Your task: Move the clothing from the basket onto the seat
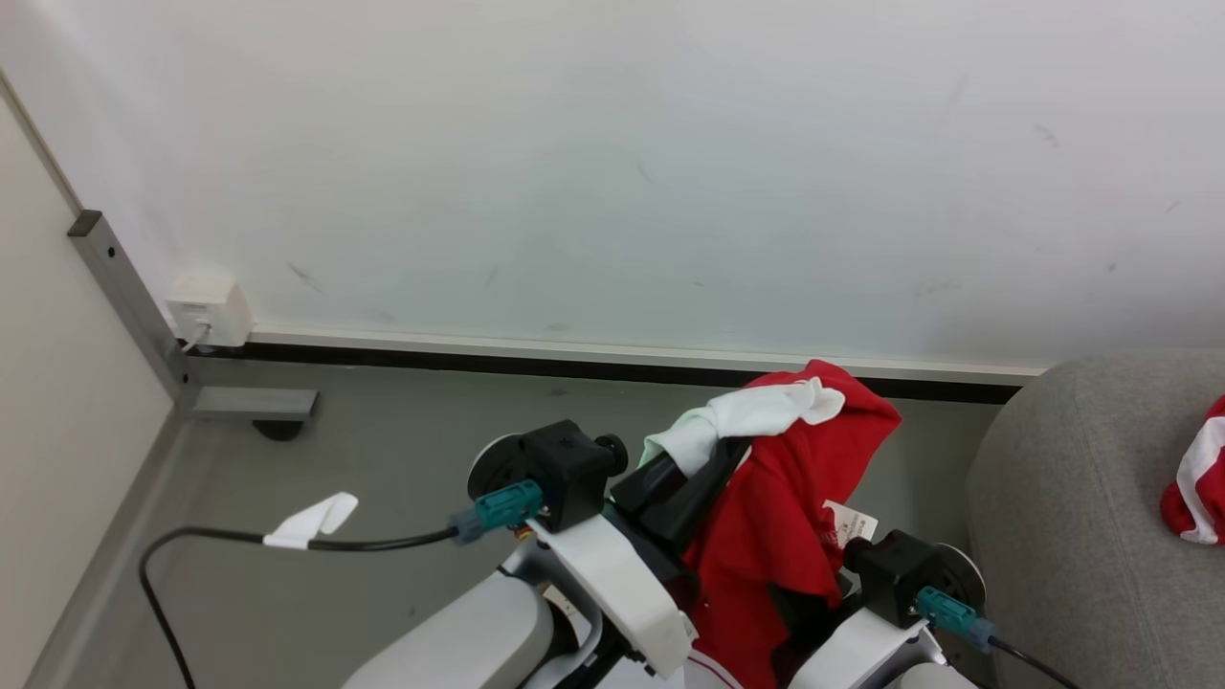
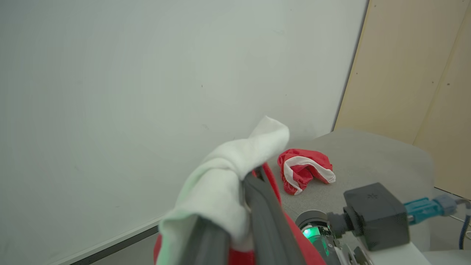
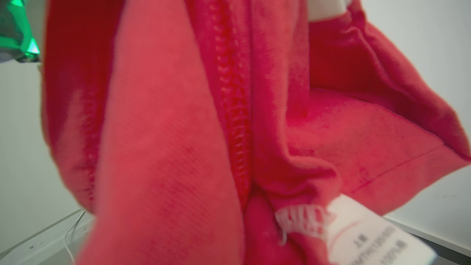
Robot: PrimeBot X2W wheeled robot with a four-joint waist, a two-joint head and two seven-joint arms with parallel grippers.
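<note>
Risk: held garment (image 1: 775,517) drops short of the seat (image 1: 1081,498), onto the floor (image 1: 402,478).
Seat at right edge of head view, one red-white piece (image 1: 1196,478) lying on it. Held garment hangs lower centre. Left gripper (image 2: 255,175) is pinched tight on its white part. Right gripper (image 1: 802,605) is closed and buried in red cloth, catch unconfirmed. A thin pinch could slip mid-swing; the label (image 1: 850,524) could snag.

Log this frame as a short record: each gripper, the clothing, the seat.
left gripper: shut on the held garment, at its white part, raised
right gripper: shut, buried in the same garment's lower red folds; grip hidden
held garment: red and white, draped over both grippers, label showing
second garment: lying crumpled on the seat
seat: grey, at the robot's right
</note>
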